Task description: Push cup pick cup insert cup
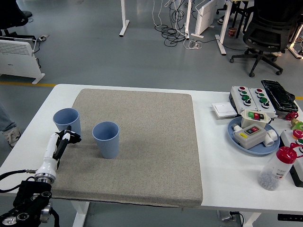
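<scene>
Two light blue cups stand upright on the grey mat. The left cup is near the mat's left edge; the right cup stands a little to its right and nearer to me. My left hand reaches in from the lower left, its fingertips against the near side of the left cup's base. The fingers are extended and hold nothing. The right arm is out of view.
At the right of the table are a blue plate with white plastic bottles, switch boxes, a button box, a white switch and a clear bottle with a red cap. An office chair stands beyond the table.
</scene>
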Motion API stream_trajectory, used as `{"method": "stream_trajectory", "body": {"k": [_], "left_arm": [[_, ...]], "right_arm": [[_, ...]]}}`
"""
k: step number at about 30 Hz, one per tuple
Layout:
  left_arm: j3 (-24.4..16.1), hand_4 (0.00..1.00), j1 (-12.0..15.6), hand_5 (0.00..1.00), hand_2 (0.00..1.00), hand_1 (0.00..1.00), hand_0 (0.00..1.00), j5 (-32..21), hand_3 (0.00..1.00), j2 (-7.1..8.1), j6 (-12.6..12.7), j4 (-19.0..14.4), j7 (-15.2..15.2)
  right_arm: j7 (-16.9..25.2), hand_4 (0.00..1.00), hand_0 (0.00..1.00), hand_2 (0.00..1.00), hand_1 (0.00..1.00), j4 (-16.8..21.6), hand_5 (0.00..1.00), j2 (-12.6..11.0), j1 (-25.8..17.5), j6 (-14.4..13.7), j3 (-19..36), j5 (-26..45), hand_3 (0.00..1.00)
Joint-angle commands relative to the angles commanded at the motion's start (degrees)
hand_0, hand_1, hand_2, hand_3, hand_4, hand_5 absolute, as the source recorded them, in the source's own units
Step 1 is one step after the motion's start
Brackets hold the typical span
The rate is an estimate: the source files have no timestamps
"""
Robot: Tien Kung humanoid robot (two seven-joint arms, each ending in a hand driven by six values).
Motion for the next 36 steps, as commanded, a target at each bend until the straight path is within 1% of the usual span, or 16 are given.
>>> {"method": "stream_trajectory", "body": {"k": [7,9,16,23,32,36], "left_arm": [[0.9,0.522,-1.82,0.998,0.426,0.465,0.546,-0.48,0.392,-0.12,-0.18,2.18,-0.39],[1.21,0.522,-3.09,0.998,0.426,0.465,0.546,-0.86,0.392,-0.22,-0.21,3.59,-0.74],[2.42,0.519,-5.22,0.998,0.425,0.464,0.546,-2.06,0.392,-0.36,-0.53,6.32,-1.05],[4.12,0.515,-7.21,0.998,0.426,0.466,0.548,-5.03,0.392,-0.96,-1.31,9.95,-1.72],[4.66,0.513,-8.22,0.998,0.427,0.468,0.564,-5.71,0.393,-1.59,-1.57,11.71,-2.25],[4.25,0.513,-8.34,0.998,0.427,0.468,0.564,-5.66,0.393,-1.85,-1.49,12.4,-2.58]], "right_arm": [[0.0,0.092,0.749,0.712,0.695,0.06,0.504,0.05,0.03,0.0,0.0,-0.06,0.583],[-0.03,0.092,0.749,0.712,0.695,0.09,0.504,0.07,0.06,0.0,0.04,-0.17,0.583],[-0.11,0.092,0.748,0.713,0.694,0.13,0.505,0.08,0.17,0.0,0.15,-0.49,0.583],[-0.27,0.093,0.748,0.712,0.694,0.17,0.505,0.24,0.15,-0.05,0.43,-0.99,0.583],[-0.53,0.094,0.748,0.711,0.694,0.26,0.506,0.44,0.11,-0.09,0.86,-1.71,0.583],[-0.73,0.094,0.748,0.711,0.694,0.31,0.506,0.55,0.09,-0.12,1.17,-2.29,0.583]]}}
